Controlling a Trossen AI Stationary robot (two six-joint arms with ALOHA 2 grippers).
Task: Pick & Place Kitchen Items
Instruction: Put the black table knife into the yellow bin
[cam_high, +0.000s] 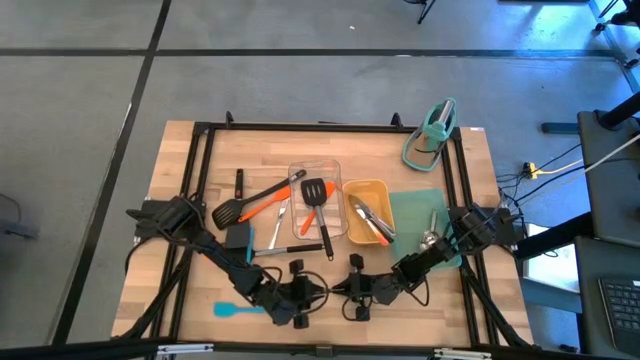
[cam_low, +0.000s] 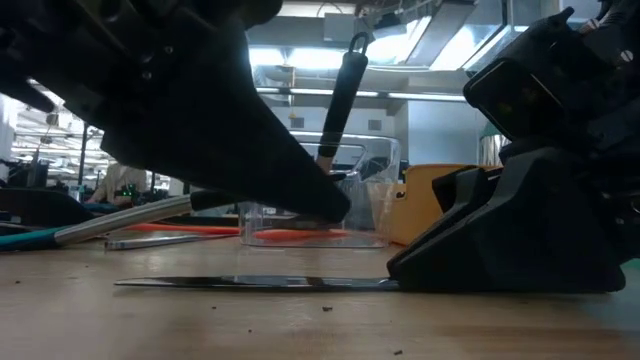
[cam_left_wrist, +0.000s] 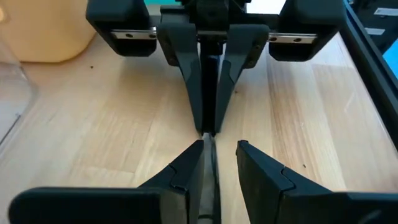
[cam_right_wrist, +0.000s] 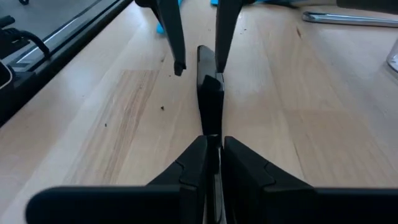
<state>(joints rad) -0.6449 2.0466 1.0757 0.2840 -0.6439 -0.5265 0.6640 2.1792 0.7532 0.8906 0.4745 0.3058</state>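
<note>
- My two grippers meet nose to nose near the front edge of the table (cam_high: 180, 180), with a thin dark flat utensil (cam_right_wrist: 210, 93), probably a knife or a slim tool, lying between them.
- My right gripper (cam_right_wrist: 211, 144) is pinched narrow on one end of that utensil; in the right wrist view its fingers press in from both sides.
- My left gripper (cam_left_wrist: 219, 149) stands a little wider. Its fingers hover above the utensil's other end, so I judge this side is not gripping.
- My right gripper is low, close to the wood, because the piece lies flat and thin; the low view shows its blade (cam_low: 250, 283) resting on the surface.
- I think this is a hand-over or a shared lift, with one end held so the other can be taken cleanly.
- The other kitchen items wait farther back: a black turner (cam_high: 318, 190) in the clear tray (cam_high: 296, 172), an orange-handled spatula (cam_high: 250, 205) leaning across its rim, knives (cam_high: 370, 222) in the yellow tray (cam_high: 352, 190), and a blue spatula (cam_high: 238, 310) at the front beside my left arm.
- A shiny spoon (cam_high: 430, 238) lies on the green mat (cam_high: 415, 205) by my right arm.
- The teal stand (cam_high: 432, 135) sits at the far right corner, well apart.
</note>
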